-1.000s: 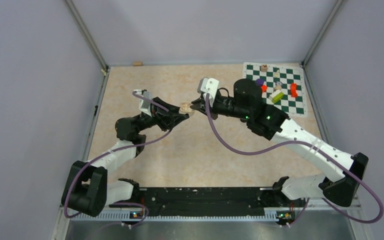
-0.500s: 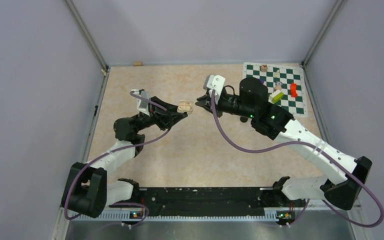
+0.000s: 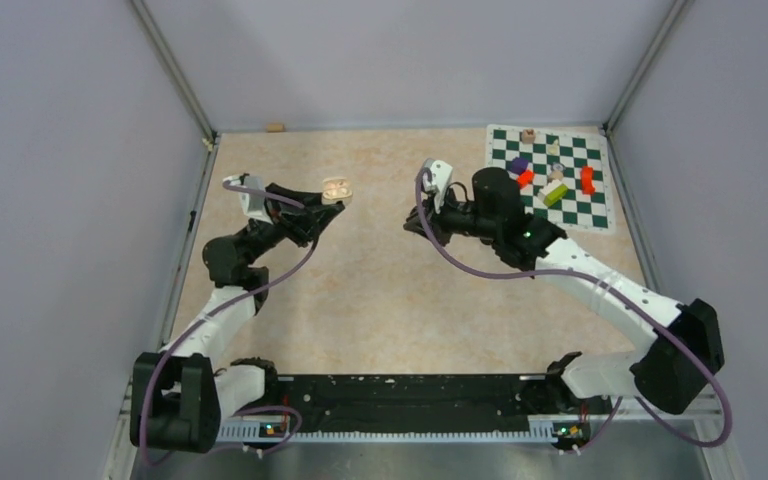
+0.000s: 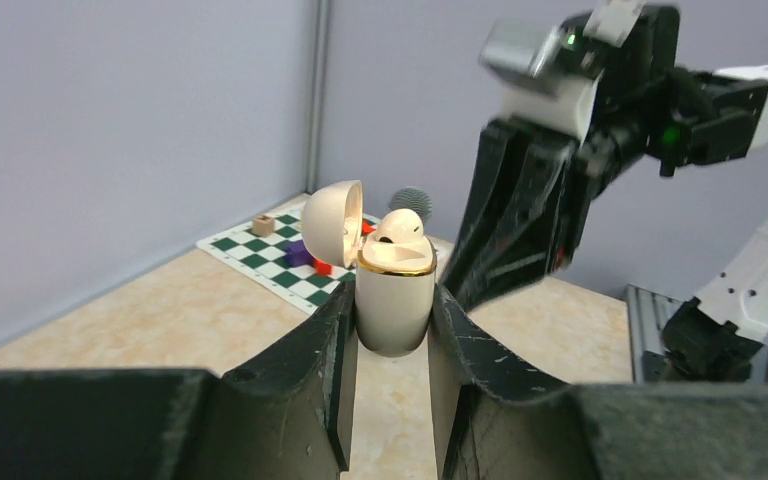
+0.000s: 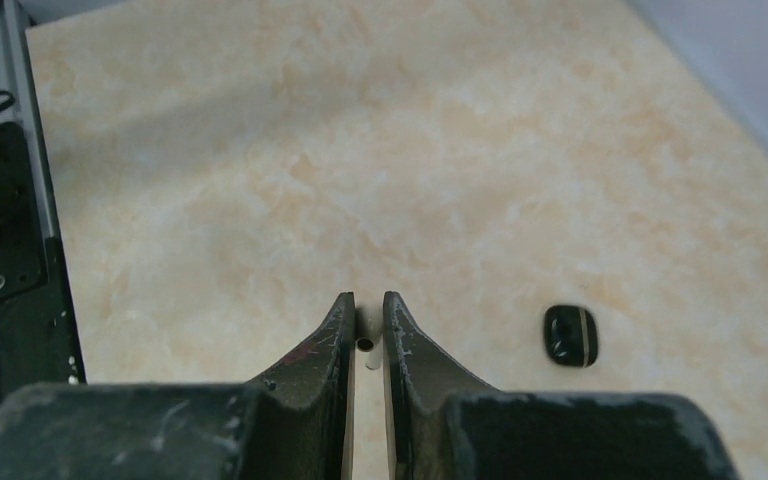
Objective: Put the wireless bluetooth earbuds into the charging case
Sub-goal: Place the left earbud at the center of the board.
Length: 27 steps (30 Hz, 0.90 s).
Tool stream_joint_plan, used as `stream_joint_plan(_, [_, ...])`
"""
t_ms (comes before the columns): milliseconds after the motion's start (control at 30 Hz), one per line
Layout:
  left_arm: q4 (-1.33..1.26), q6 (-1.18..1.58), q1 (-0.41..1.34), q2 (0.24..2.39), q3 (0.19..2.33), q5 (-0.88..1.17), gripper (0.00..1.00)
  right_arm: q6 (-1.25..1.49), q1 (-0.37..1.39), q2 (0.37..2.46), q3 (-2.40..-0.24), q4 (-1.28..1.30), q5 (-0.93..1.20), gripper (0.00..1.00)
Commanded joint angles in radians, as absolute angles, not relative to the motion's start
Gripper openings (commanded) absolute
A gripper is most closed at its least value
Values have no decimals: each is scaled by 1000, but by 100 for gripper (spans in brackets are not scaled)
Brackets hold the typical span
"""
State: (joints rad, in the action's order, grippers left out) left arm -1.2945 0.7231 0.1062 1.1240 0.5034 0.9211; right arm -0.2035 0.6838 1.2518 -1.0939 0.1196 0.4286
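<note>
Left gripper (image 4: 392,295) clamps the open charging case (image 4: 395,312), now carried farther left; right gripper (image 5: 367,302) pinches a whitish earbud (image 5: 365,322), drawn back right.

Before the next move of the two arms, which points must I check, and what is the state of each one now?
1. Grip: left gripper clamps charging case: ok.
2. Access: lid open: ok.
3. Seated: first earbud sits in the case: ok.
4. Payload: right gripper shut on second earbud: ok, though only a small pale piece shows.
5. Room: free slot in the case: cannot tell.
6. Alignment: right gripper over the case: not ok, it is off to the side.
</note>
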Motion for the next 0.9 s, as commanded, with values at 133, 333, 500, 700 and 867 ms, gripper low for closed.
stream_joint_plan(133, [-1192,619,7,1044,542,948,0,-13,628,1411,-947,-108,521,4])
stream_joint_plan(333, [-974,489,-55,984,527,941,0,108,620,1570,-977,-157,536,4])
stream_joint_plan(500, [-878,424,-55,922,482,903,0,109,620,1695,-1049,-109,492,4])
stream_joint_plan(700, [-884,405,-55,893,467,926,0,-132,620,1616,-1097,13,255,15])
stream_joint_plan(867, [-913,426,-55,897,453,911,0,-375,621,1610,-1185,254,99,24])
